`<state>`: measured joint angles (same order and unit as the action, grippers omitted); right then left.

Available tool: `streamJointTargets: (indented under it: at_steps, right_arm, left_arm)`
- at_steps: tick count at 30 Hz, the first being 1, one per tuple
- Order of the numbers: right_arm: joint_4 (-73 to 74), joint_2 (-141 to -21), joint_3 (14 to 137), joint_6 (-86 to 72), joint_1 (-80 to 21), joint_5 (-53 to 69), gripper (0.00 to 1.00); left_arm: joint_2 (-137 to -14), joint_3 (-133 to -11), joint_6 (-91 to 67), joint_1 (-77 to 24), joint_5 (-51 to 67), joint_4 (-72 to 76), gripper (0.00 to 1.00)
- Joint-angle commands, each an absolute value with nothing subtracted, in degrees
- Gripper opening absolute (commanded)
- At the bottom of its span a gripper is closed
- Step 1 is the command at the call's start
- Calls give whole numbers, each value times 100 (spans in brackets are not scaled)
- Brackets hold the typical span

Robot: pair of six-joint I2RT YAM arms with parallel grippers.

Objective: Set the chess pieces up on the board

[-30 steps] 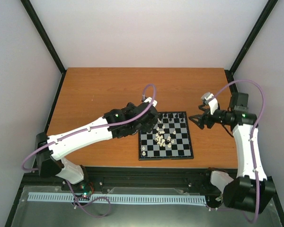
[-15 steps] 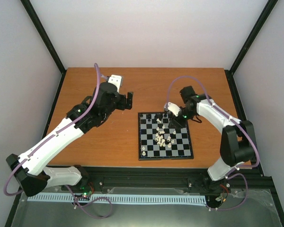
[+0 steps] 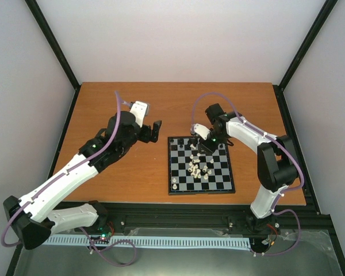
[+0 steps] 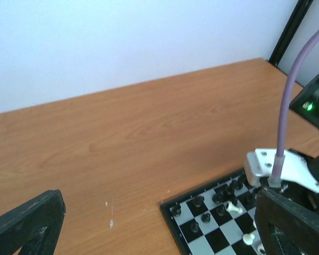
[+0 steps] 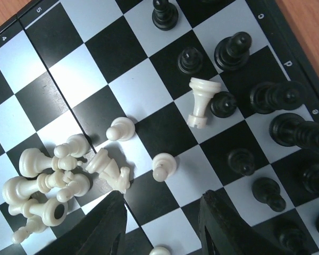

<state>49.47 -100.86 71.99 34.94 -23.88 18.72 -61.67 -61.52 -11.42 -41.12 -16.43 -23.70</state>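
Black-and-grey checkered chessboard (image 5: 69,69) sits on the brown wooden table (image 3: 132,103). Tiny black chessmen (image 5: 234,50) crowd its far rows, while cream-white chessmen (image 5: 48,186) lie heaped mid-board, most left to place. Right gripper (image 5: 162,201) hangs over the board, jaws apart and empty; left gripper (image 3: 155,131) is also spread, beside the board.

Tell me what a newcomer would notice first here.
A heap of toppled cream-white pieces lies in the middle of the board, with the black pieces crowded along its far rows. The right gripper hangs open over the board, while the left gripper hovers open beside the board, over the table.
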Motion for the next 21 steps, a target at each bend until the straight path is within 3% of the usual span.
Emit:
streamJointTargets:
  at_steps: [1, 8, 12, 17, 21]
  right_arm:
    - [4898, -10248, 7392, 3323, -2532, 1773, 37]
    - [4850, -10573, 7488, 3202, -2592, 1755, 35]
    - [4874, -10741, 7531, 3167, -2634, 1780, 29]
    - [4850, -10839, 7539, 3122, -2663, 1793, 14]
    - [4850, -10768, 7518, 3095, -2662, 1741, 4]
  left_arm:
    - [-5852, -6001, -928, -4083, -2123, -1869, 100]
    - [-6307, -6355, -1673, -4040, -3517, -2477, 100]
    - [-6474, -6411, -1909, -3805, -3284, -2638, 100]
    - [-6447, -6621, -1496, -3718, -2765, -2697, 100]
    - [-6189, -6434, -1248, -3714, -3014, -2526, 100]
